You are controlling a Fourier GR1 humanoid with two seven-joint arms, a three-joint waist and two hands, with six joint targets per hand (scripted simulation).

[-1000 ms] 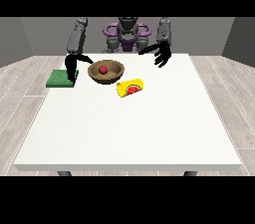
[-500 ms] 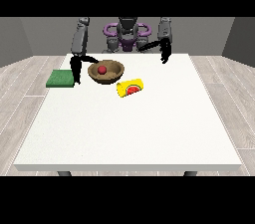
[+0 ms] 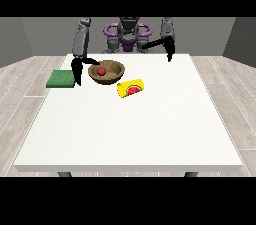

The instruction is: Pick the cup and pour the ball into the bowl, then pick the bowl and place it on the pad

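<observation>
Beside the robot hand at the view's left (image 3: 77, 71), fingers pointing down, unclear whether curled, sits the bowl (image 3: 106, 72) holding the ball (image 3: 101, 71).

Even, soft light falls from above on my white table (image 3: 130, 129), which looks bright without glare. I see only faint, small shadows under the bowl (image 3: 106, 72) and the cup (image 3: 130, 88); the walls behind me are dimmer grey.

The ball (image 3: 101, 71) lies in the bowl (image 3: 114, 74); the pad (image 3: 61, 79) sits at its left, the toppled cup (image 3: 130, 88) nearer the camera, at its right
</observation>
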